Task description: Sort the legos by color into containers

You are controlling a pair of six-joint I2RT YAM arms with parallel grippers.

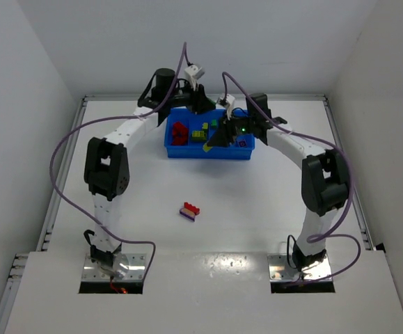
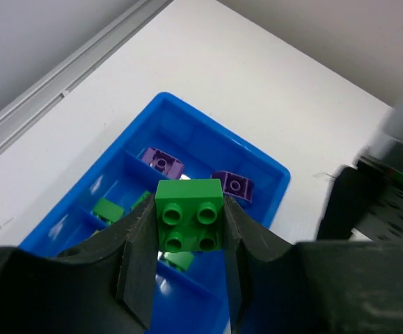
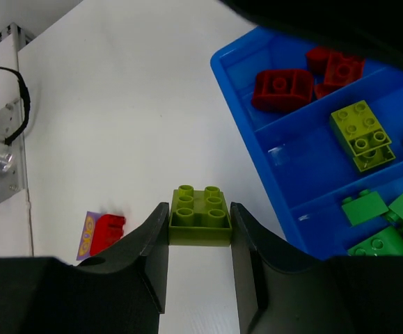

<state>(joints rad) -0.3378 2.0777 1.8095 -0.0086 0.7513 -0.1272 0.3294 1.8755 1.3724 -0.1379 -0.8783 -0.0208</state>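
Green lego (image 2: 188, 224) pinched, left end effector (image 2: 186, 233); lime lego (image 3: 200, 216), right end effector (image 3: 199, 224).

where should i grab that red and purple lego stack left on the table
Come straight down from above and pinch the stack across its narrower width, at the red brick; it lies low and alone on the table, so either side likely has room.
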